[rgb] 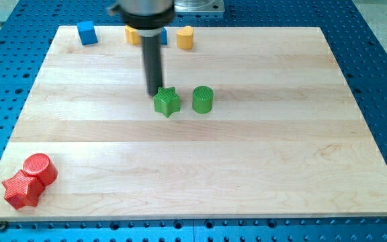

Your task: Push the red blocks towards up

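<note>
**Wooden board, red blocks at bottom-left corner, tip at centre**

Pale wooden board lying on a blue perforated table, filling most of the view. No containers in sight.

Dark rod descending from a grey mount at the top edge, ending in my tip near the board's middle, just touching or just beside the upper left of the green star. No gripper on this arm, so nothing to open or close. Green cylinder just right of the star, apart from it.

Red star and red cylinder touching each other at the bottom-left corner, well apart from my tip, down and to the left of it.

Along the top edge: blue cube toward the top-left corner, yellow block and another blue block partly hidden behind the rod, yellow heart just right.
</note>
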{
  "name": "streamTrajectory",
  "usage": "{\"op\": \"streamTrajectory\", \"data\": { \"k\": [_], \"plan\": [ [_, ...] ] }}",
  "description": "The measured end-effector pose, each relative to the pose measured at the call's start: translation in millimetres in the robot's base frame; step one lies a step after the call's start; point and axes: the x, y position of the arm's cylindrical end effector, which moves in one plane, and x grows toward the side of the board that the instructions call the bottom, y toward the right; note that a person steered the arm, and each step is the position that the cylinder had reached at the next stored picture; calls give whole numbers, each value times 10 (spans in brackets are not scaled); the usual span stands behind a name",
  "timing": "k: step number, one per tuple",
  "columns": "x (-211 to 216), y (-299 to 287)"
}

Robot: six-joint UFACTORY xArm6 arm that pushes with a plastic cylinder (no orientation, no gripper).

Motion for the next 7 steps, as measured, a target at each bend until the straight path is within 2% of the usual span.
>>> {"op": "streamTrajectory", "data": {
  "k": [2, 3, 4, 5, 6, 7],
  "plan": [
    [28, -1348],
    [686, -1870],
    [1526, -2085],
    [1835, -2086],
    [2316, -1921],
    [2321, -1750]
  ]
}}
